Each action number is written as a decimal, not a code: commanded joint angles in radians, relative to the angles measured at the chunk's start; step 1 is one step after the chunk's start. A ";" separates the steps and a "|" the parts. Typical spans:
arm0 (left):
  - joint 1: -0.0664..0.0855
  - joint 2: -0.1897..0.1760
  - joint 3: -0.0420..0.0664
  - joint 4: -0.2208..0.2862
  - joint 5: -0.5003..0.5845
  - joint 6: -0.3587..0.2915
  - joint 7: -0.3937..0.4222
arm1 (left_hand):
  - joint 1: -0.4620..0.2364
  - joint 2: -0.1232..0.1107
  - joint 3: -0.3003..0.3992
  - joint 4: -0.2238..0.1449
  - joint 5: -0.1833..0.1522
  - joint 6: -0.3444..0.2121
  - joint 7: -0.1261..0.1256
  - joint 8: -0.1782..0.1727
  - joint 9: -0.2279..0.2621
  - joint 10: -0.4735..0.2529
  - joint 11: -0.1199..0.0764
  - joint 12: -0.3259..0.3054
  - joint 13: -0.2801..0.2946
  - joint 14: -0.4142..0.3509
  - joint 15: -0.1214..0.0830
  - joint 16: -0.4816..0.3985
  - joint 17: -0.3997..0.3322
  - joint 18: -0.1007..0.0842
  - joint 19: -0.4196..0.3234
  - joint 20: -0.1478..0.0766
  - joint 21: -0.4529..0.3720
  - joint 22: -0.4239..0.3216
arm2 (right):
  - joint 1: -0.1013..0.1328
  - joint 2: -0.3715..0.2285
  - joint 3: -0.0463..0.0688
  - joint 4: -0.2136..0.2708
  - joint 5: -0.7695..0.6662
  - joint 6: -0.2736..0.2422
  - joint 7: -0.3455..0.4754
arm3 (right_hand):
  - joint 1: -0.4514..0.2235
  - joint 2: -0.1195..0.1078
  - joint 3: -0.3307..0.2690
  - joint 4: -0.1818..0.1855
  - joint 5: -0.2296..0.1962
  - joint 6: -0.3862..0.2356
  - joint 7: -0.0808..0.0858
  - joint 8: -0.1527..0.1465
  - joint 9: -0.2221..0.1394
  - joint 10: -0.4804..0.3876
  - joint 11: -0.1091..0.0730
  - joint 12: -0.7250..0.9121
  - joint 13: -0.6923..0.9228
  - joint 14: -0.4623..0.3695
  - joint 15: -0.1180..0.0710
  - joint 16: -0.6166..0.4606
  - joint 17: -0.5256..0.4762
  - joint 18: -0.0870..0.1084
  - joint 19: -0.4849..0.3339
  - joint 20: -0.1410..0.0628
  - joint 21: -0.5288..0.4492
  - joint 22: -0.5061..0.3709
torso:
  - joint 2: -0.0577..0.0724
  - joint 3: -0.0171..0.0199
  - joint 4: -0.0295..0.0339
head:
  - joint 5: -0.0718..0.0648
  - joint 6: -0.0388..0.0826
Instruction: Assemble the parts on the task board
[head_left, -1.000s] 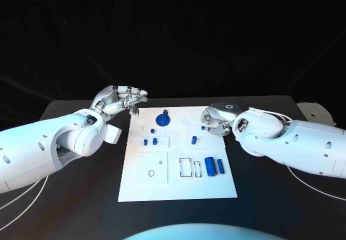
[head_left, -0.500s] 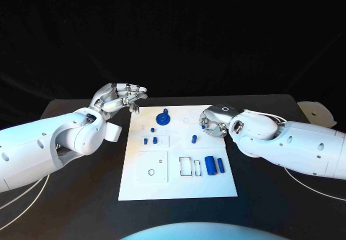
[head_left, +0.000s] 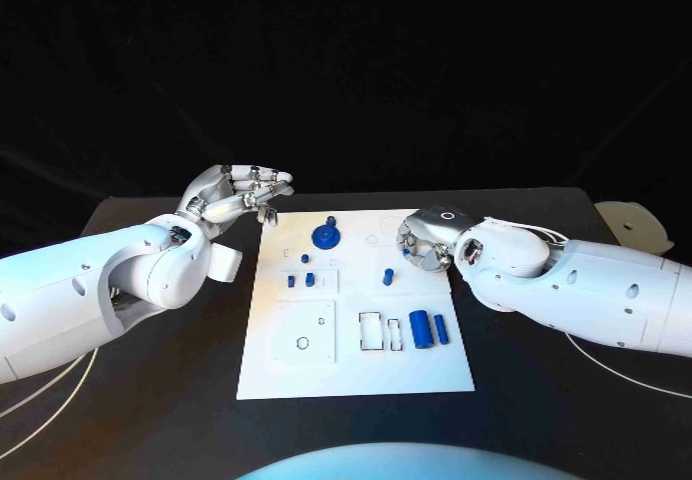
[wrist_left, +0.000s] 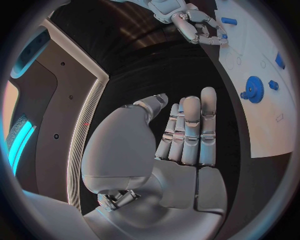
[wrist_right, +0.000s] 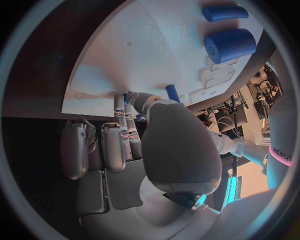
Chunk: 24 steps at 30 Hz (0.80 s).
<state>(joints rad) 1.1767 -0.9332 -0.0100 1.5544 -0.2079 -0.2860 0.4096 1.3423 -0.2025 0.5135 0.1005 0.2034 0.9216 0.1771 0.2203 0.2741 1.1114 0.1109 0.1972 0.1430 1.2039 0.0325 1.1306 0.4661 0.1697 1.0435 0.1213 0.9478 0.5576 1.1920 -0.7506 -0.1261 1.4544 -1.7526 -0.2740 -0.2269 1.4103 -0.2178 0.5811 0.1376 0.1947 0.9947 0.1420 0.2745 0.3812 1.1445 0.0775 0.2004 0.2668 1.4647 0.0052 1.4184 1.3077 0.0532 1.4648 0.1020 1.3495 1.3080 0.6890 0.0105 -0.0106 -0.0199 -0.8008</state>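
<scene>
The white task board (head_left: 353, 365) lies in the middle of the table. On its far part a blue gear (head_left: 327, 238) sits on its post, also seen as the gear (wrist_left: 252, 90). A blue peg (head_left: 387, 276) stands mid-board, and two blue cylinders (head_left: 420, 330) lie near the right edge. My right hand (head_left: 428, 242) hovers low over the board's far right part; the right hand (wrist_right: 156, 145) is closing on a small blue part (wrist_right: 127, 95) between thumb and fingers, mostly hidden. My left hand (head_left: 238, 195) hangs off the far left corner, fingers half curled, holding nothing; the left hand (wrist_left: 169, 145) is bare.
Small blue pieces (head_left: 300, 281) stand in the board's left half. Outlined slots (head_left: 379, 333) lie beside the cylinders. A white object (head_left: 630, 225) sits at the table's far right edge. Black table (head_left: 144, 400) surrounds the board.
My right hand has turned and crept slightly to the left over the board's far right part. The left hand has barely moved.
</scene>
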 joint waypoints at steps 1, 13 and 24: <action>0.001 0.000 0.001 0.004 0.009 0.009 0.009 | 0.010 -0.001 0.000 -0.004 0.004 -0.001 0.005 0.000 -0.001 -0.004 0.000 0.003 0.001 -0.006 -0.002 -0.003 -0.001 0.015 -0.003 -0.001 -0.005 -0.001 | -0.010 0.008 -0.006 -0.009 -0.037 0.038 -0.025 | -0.001 0.010 0.005 -0.001 -0.005 0.008 0.002 0.003 0.001 0.005 -0.001 -0.006 -0.006 0.057 -0.005 0.003 0.045 -0.007 0.026 -0.008 0.005 0.164 | 0.000 0.0004 -0.0002 | -0.003 -0.002; 0.001 -0.001 0.001 0.004 0.009 0.014 -0.002 | 0.012 -0.002 0.000 -0.007 0.003 -0.007 0.007 -0.003 -0.003 -0.011 0.002 0.003 0.001 -0.010 0.000 -0.007 -0.003 0.015 -0.003 0.000 -0.009 -0.004 | -0.011 0.019 -0.007 -0.014 -0.057 0.062 -0.038 | -0.003 0.005 0.006 -0.006 -0.008 0.007 0.002 0.002 0.001 0.006 -0.001 -0.009 -0.009 0.056 -0.006 0.002 0.043 -0.007 0.025 -0.008 0.004 0.164 | 0.000 0.0000 -0.0012 | -0.004 -0.007; 0.001 -0.004 0.001 0.003 0.009 0.020 -0.016 | 0.014 -0.004 0.000 -0.010 0.003 -0.012 0.010 -0.006 -0.004 -0.018 0.005 0.003 0.001 -0.017 0.002 -0.012 -0.006 0.015 -0.005 0.002 -0.014 -0.007 | -0.013 0.016 -0.007 -0.012 -0.083 0.095 -0.066 | -0.016 -0.009 0.008 -0.012 -0.012 -0.007 0.010 -0.008 -0.002 -0.002 0.005 -0.023 -0.018 0.051 -0.004 -0.007 0.031 -0.012 0.031 -0.003 0.023 0.174 | -0.001 0.0002 -0.0005 | -0.009 -0.009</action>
<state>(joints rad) 1.1769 -0.9375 -0.0100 1.5550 -0.2049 -0.2835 0.3977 1.3463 -0.2065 0.5135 0.0949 0.2034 0.9131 0.1854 0.2202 0.2706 1.1006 0.1145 0.1972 0.1428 1.1933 0.0359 1.1218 0.4606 0.1697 1.0435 0.1214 0.9399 0.5522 1.1907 -0.7348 -0.1248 1.4518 -1.8117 -0.2527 -0.2593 1.4003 -0.2238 0.5893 0.1294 0.1872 0.9896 0.1468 0.2706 0.3808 1.1503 0.0844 0.1962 0.2673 1.4647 0.0052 1.4142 1.3074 0.0532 1.4647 0.1020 1.3679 1.3077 0.6884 0.0105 -0.0115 -0.0276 -0.8092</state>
